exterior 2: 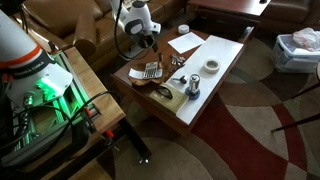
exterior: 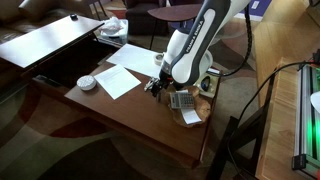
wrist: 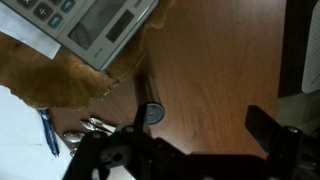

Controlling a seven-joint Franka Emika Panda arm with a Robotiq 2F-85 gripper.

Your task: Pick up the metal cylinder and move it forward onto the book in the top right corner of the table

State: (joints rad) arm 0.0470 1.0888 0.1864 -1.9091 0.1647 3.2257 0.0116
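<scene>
The arm (exterior: 195, 45) bends forward and downward, its claw (exterior: 157, 86) pointing down with jaws spread wide apart.

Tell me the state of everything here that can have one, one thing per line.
gripper: open, holding nothing.
metal cylinder: resting on the table, not gripped.
calculator: lying face up.
pen: lying flat on white paper.

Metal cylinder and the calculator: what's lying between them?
The edge of the rough wooden slab under the calculator. In the wrist view, that edge and a short stretch of bare wooden table separate the metal cylinder from the calculator.
</scene>
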